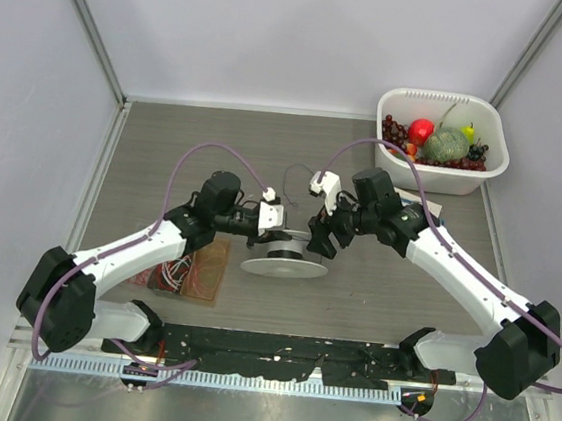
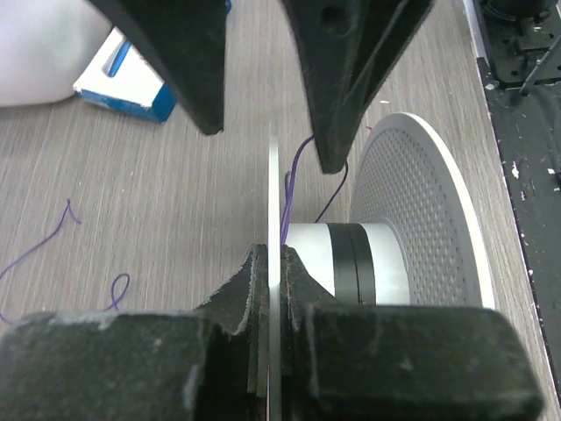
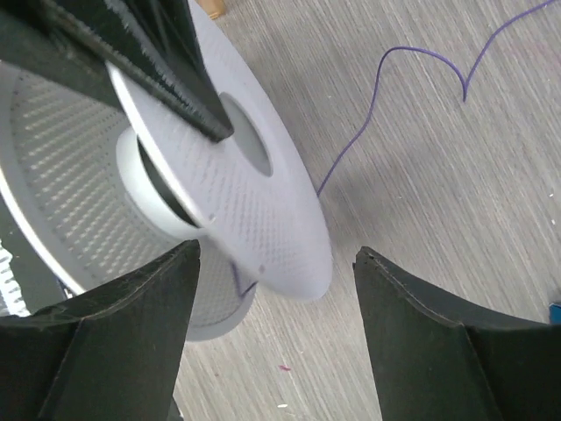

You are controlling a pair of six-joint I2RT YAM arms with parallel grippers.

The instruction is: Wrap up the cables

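The thin purple-dark wire (image 3: 378, 83) runs from the hub of the white perforated spool (image 1: 286, 259) over the table (image 1: 167, 148). It lies there in loose curves on the far side of the spool. A dark band is already wound around the hub between the two flanges. The spool is at the middle of the table, turned on its edge; whether its rim touches the table I cannot tell.

The left gripper (image 2: 273, 256) is clamped on the far flange of the spool, one finger on each face. The right gripper (image 3: 276, 252) comes to the same flange from the other side. Its fingers are spread wide with the rim between them, and they do not press on it. In the left wrist view the wire passes just beside one of these fingers (image 2: 351, 79).

Far and to the right of the spool stands a white tub (image 1: 445, 178) with fruit (image 1: 447, 145). The right arm crosses between the tub and the spool, and a blue and white box (image 2: 123, 83) lies partly under it. To the near left of the spool, a brown board (image 1: 199, 272) lies under the left arm.
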